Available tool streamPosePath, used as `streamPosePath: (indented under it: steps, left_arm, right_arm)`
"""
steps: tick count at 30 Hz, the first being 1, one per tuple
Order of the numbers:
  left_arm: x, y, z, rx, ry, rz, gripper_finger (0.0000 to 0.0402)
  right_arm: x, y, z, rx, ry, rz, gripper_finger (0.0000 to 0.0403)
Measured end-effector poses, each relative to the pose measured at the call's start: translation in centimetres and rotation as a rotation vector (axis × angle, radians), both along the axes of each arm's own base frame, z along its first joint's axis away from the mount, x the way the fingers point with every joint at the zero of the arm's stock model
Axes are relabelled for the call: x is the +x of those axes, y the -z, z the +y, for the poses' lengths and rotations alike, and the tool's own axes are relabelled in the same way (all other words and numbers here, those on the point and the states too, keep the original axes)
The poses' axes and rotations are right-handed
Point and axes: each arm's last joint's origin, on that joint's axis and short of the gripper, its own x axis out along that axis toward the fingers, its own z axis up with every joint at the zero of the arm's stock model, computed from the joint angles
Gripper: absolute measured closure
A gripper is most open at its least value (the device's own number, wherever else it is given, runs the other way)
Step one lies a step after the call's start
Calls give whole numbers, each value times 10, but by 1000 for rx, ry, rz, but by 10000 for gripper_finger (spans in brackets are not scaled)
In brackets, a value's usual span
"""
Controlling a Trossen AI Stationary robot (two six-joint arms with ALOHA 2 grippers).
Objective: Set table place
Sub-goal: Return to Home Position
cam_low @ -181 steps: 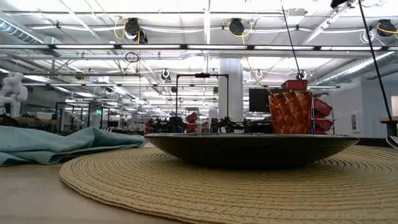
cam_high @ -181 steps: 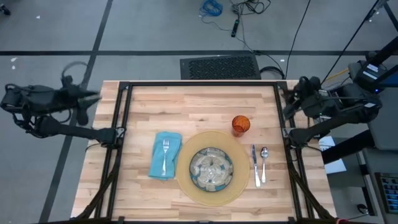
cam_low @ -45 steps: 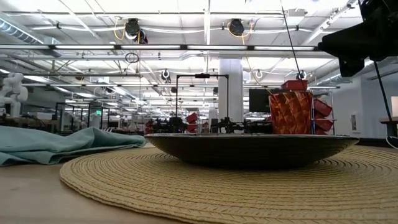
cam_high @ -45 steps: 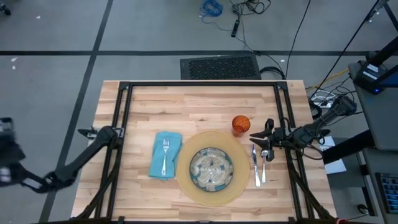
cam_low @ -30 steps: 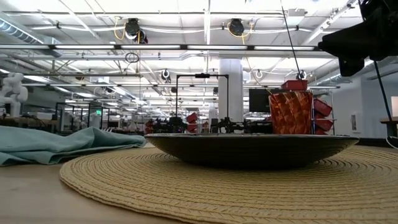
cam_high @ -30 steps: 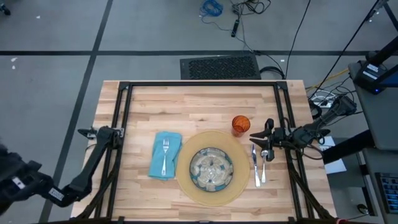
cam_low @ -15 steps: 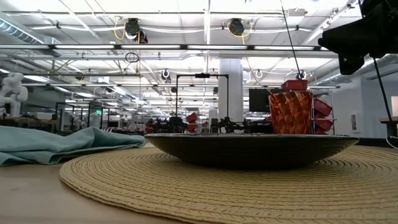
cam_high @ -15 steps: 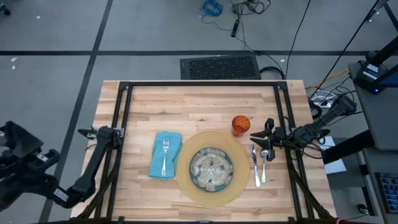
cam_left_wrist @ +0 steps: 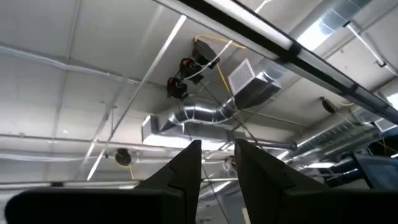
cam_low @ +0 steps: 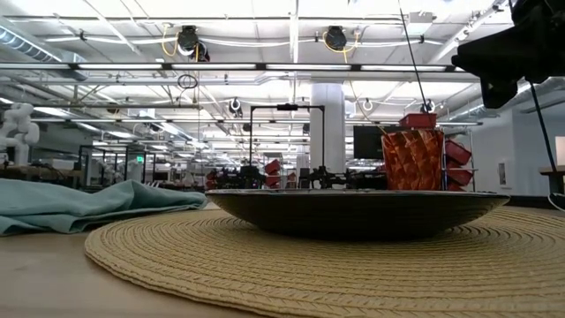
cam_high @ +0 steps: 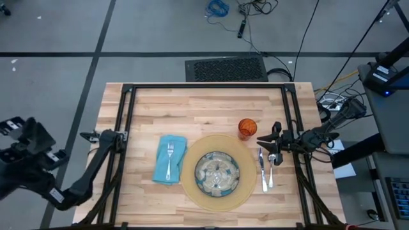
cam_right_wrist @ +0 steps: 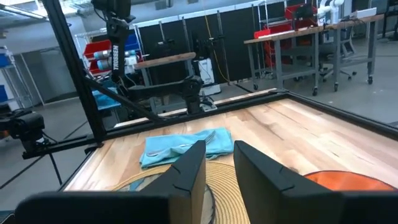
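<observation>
High view: on the worktop (cam_high: 211, 108), I see the mat (cam_high: 190, 183) under the plate (cam_high: 217, 172), napkin (cam_high: 163, 169) with fork (cam_high: 170, 160) on its left, knife (cam_high: 262, 169) and spoon (cam_high: 271, 171) right, cup (cam_high: 247, 128) beyond the knife. The right gripper (cam_high: 271, 145) hovers over knife and spoon; the left gripper (cam_high: 19, 131) hangs off the left edge. Wrist views: both grippers' fingers stand slightly apart, empty.

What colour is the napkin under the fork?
The napkin is teal blue; it shows best in the high view.
</observation>
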Motion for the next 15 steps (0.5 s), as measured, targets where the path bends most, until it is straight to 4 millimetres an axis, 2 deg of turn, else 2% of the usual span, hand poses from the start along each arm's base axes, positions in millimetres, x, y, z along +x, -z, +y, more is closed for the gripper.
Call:
streamPosePath:
  steps: [3, 6, 8, 11, 13, 15]
  left_arm:
    - [-12, 5, 14, -62, 39, 19, 318]
    - [-17, 16, 43, -153, 117, 102, 318]
    - [-14, 29, 67, -189, 144, 228, 318]
    - [-5, 54, 99, -151, 139, 419, 318]
    - [3, 62, 116, -99, 82, 390, 318]
    - [8, 61, 128, -70, 19, 257, 318]
  right_arm:
    - [0, 0, 0, 5, 8, 0, 328]
    - [0, 0, -1, 16, 28, 0, 328]
    - [0, 1, -2, 38, 68, 3, 328]
    - [-1, 2, -4, 77, 124, 5, 328]
    - [-1, 2, -5, 106, 155, 2, 328]
    - [-1, 3, -5, 132, 169, -3, 328]
